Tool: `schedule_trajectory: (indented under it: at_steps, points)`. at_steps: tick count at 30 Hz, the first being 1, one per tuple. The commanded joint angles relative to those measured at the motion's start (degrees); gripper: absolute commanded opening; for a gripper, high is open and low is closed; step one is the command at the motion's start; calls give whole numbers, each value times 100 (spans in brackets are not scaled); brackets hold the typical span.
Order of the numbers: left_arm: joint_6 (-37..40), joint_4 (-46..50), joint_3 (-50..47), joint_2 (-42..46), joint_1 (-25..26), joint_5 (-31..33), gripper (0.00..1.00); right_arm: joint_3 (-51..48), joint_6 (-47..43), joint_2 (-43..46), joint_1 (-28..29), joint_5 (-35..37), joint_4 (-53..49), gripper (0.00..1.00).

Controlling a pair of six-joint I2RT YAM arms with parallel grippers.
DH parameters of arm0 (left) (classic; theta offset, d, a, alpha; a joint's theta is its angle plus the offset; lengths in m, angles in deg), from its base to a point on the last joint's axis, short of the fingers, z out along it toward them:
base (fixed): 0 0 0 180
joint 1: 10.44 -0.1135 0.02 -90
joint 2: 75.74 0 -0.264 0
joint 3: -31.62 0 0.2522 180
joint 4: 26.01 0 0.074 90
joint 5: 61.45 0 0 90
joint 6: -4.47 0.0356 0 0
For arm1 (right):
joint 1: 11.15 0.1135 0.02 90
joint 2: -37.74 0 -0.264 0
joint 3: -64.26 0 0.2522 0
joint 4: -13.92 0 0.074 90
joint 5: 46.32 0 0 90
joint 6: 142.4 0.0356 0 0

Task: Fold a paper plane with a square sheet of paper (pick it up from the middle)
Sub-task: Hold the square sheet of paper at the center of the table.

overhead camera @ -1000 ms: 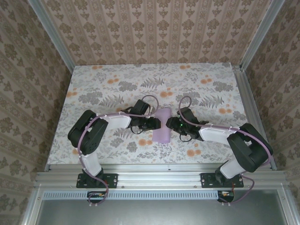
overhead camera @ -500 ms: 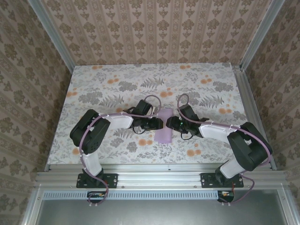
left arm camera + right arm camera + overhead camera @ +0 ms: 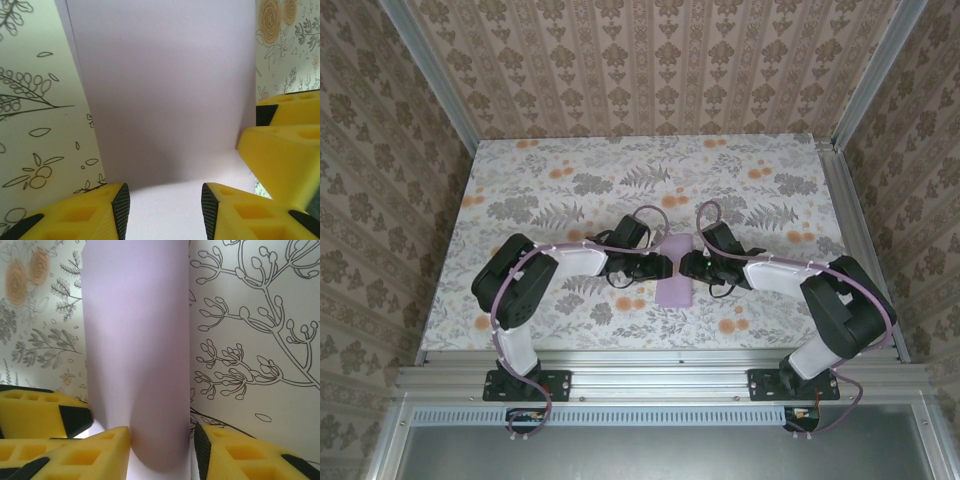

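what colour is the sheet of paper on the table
The sheet of paper is plain pale lavender, clearest in the left wrist view.

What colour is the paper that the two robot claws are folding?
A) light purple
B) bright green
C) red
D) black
A: the sheet of paper lying on the flowery tablecloth is a pale lavender, and it looks the same colour close up in both wrist views.
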Motion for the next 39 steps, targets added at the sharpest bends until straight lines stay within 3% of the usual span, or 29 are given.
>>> schedule_trajectory:
  at_steps: [1,6,21,39]
  points:
    - [-93,40,38,75,42,-78,45,179,-297,-110,-52,-81,-290,39]
    - [-24,178,48,232,42,17,46,260,-513,-130,-82,-44,-462,33]
    - [317,851,220,666,-29,284,47,172,-763,-273,-274,-260,-339,28]
    - [382,939,146,748,-176,344,47,330,-1281,-379,-381,-469,-617,30]
